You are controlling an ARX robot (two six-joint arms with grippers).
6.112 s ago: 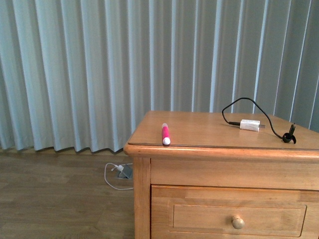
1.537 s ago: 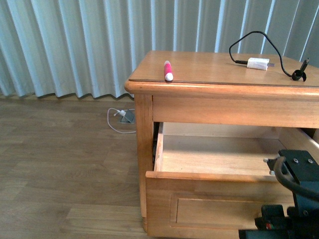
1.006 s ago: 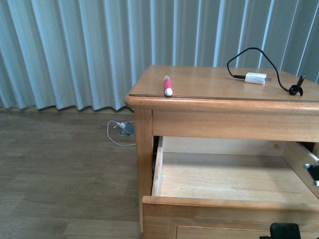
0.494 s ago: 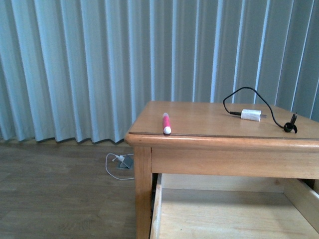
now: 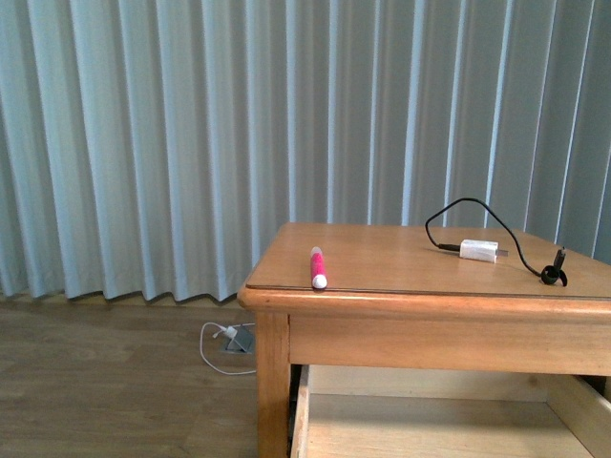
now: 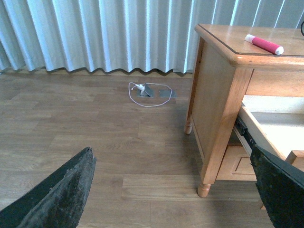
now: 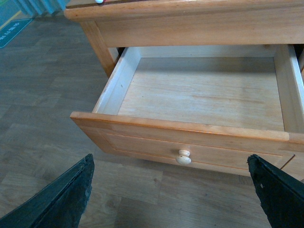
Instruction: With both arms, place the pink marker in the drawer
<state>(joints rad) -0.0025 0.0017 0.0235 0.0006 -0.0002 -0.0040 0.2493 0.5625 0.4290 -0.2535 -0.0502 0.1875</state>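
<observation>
The pink marker (image 5: 317, 266) lies on the wooden nightstand top (image 5: 401, 258) near its front left edge, white end toward me; it also shows in the left wrist view (image 6: 264, 44). Below, the drawer (image 5: 434, 420) is pulled out, its pale interior (image 7: 204, 92) bare, with a round knob (image 7: 183, 157) on the front panel. My left gripper (image 6: 173, 190) hangs open over the floor, left of the nightstand. My right gripper (image 7: 171, 190) is open in front of the drawer, just short of the knob. Neither arm shows in the front view.
A white charger plug (image 5: 478, 250) with a black cable (image 5: 506, 229) lies on the top, right of the marker. A white cord and grey adapter (image 6: 151, 90) sit on the wood floor by the curtain (image 5: 191, 134). The nightstand leg (image 6: 205, 187) stands near my left gripper.
The drawer, shut six seconds ago, now stands pulled out. The front view has tilted upward over the last few seconds, and the right arm has dropped out of it. The marker has not moved.
</observation>
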